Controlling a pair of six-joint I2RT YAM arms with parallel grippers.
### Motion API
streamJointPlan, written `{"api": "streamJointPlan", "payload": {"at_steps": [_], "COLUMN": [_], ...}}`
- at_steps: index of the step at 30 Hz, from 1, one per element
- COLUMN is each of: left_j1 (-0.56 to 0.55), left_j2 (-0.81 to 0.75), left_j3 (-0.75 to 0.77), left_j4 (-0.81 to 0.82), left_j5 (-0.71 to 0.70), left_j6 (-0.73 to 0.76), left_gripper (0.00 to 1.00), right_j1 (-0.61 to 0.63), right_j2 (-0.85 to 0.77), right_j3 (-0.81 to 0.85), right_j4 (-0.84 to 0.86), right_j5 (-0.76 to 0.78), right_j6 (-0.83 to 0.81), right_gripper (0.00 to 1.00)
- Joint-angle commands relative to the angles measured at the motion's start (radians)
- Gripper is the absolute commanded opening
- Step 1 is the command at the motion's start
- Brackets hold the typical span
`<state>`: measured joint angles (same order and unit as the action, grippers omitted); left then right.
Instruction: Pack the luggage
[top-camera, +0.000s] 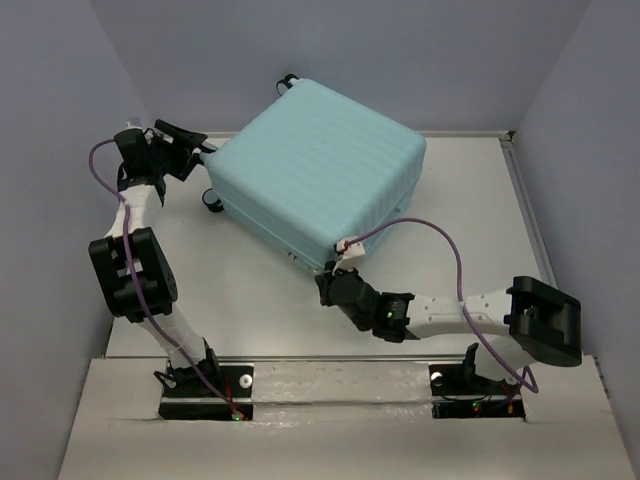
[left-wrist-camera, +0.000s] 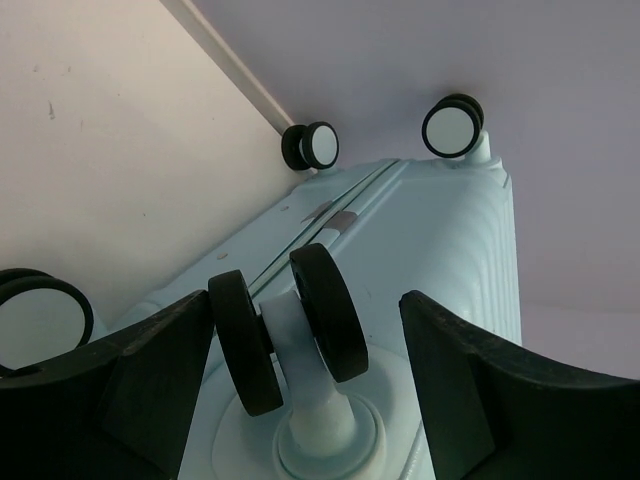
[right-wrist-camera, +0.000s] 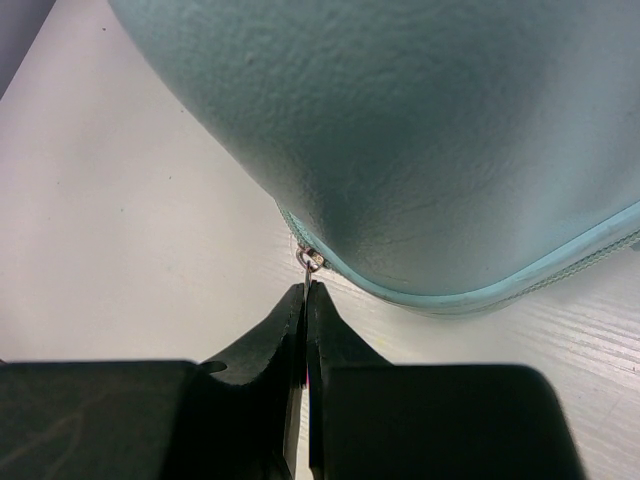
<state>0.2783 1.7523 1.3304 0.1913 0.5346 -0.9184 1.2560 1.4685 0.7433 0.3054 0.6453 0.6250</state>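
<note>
At the near corner of the luggage (top-camera: 320, 170), right fingers (right-wrist-camera: 280, 330) clamp the zipper pull (right-wrist-camera: 308, 262); left fingers (left-wrist-camera: 160, 370) gape wide, empty, flanking a caster wheel (left-wrist-camera: 328, 312)

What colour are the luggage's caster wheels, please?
The caster wheels are black with white faces, clearest in the left wrist view.

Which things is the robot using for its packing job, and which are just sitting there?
For the job: luggage, its zipper pull pinched by the right gripper, a caster wheel inside the open left gripper.
Just there: table, grey walls.
</note>
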Motion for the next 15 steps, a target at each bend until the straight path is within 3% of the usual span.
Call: {"api": "streamJointPlan", "payload": {"at_steps": [1,10,14,15], "left_j1": [-0.021,-0.034,-0.034,-0.034], "left_j2": [0.007,0.039,0.052,0.053], "left_j3": [0.062,0.09,0.095,0.095], "left_j4": [0.05,0.053,0.056,0.057], "left_j5": [0.039,0.036,0.03,0.028], "left_j6": [-0.025,-0.042,-0.048,-0.048], "left_gripper": [0.84,0.72,0.58,0.46], "right_j1": [0.022,0.022,0.022,0.022], "right_j2": [0.003,0.007,0.009,0.009], "right_j3": [0.018,0.014,0.014,0.014], "right_j4": [0.069,0.07,0.077,0.077], "right_j5": [-0.078,-0.084,-0.087,-0.087], "right_j6": [0.007,0.012,0.012,0.01], "right_gripper": [0.07,0.07,0.07,0.07]}}
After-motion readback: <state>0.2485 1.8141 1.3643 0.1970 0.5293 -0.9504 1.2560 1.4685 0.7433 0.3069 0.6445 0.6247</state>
